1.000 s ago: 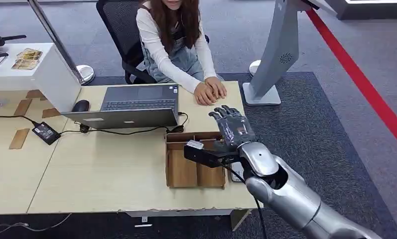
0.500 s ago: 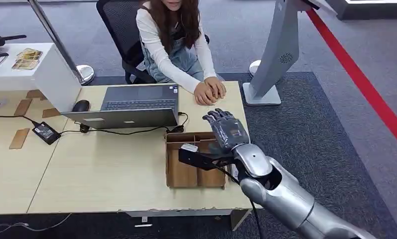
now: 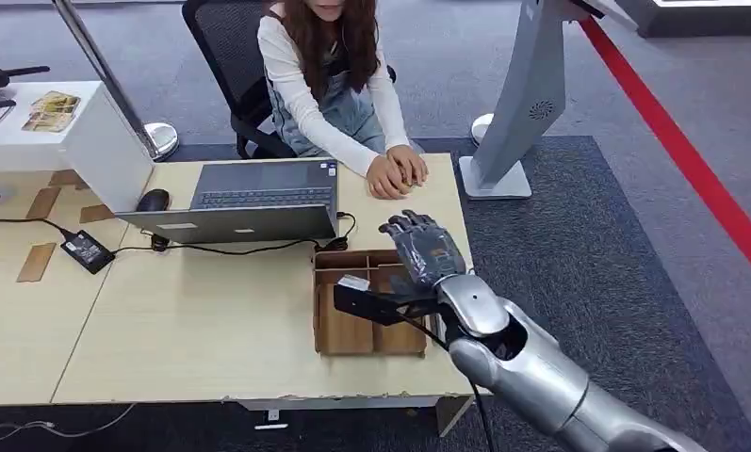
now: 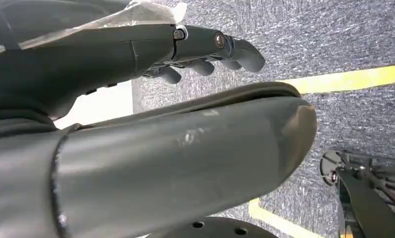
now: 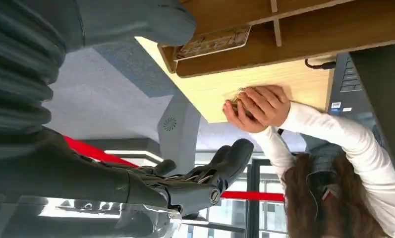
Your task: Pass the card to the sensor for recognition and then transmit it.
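Observation:
My right hand (image 3: 424,249) hovers open above the far right part of a cardboard divider tray (image 3: 343,326) on the wooden table, fingers stretched toward the person, nothing in it. In the right wrist view a patterned card (image 5: 212,42) lies flat in one end compartment of the tray (image 5: 304,29), below the hand (image 5: 185,184) and apart from it. In the left wrist view my left hand (image 4: 205,49) hangs over grey carpet with fingers loosely extended, holding nothing.
A seated person rests both hands (image 3: 397,174) on the table just beyond the tray. A laptop (image 3: 258,200), mouse (image 3: 152,200) and power adapter (image 3: 87,250) lie to the left. A grey kiosk stand (image 3: 530,104) rises at the table's right end.
My right hand and forearm have shifted left and slightly nearer, coming further over the tray. The person and the table things have stayed put.

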You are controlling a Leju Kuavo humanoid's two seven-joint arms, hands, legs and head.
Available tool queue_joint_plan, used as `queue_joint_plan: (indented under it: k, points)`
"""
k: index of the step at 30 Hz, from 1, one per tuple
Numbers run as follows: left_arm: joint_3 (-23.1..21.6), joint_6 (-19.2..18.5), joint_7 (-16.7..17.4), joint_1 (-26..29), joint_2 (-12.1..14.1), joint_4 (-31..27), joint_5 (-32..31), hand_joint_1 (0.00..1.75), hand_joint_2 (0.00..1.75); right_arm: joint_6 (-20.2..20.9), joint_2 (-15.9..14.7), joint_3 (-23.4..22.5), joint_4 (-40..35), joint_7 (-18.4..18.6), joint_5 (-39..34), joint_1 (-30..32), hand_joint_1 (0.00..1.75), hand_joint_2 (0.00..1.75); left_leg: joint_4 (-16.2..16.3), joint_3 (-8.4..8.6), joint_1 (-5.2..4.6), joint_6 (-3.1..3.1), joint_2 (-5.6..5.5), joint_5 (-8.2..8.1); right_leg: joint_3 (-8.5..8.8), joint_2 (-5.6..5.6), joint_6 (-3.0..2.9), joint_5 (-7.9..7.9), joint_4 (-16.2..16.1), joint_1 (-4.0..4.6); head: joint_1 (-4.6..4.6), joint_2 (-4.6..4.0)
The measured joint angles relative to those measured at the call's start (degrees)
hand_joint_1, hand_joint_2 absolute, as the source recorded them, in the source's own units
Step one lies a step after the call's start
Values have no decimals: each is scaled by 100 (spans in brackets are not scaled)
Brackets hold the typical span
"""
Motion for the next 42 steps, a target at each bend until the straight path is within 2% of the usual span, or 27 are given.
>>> queue_joint_plan:
  k: [18, 25, 42]
  points:
    - [-2, 0, 15, -1, -7, 0, -70, 0, 0, -42, 87, 57, 264, -66, -79, -6, 54, 175, 0, 0, 0, 0, 0, 0, 0, 0, 0, 0, 0, 0, 0, -2]
    - [-2, -15, 52, 0, -7, 0, -70, 0, 0, -76, 111, 61, 380, -109, -107, -1, 72, 175, 0, 0, 0, 0, 0, 0, 0, 0, 0, 0, 0, 0, 0, -2]
    - [0, -15, 52, -2, 0, 0, -15, 0, 0, -175, 155, 61, 660, -133, -109, 3, 72, 175, 0, 0, 0, 0, 0, 0, 0, 0, 0, 0, 0, 0, 0, -2]
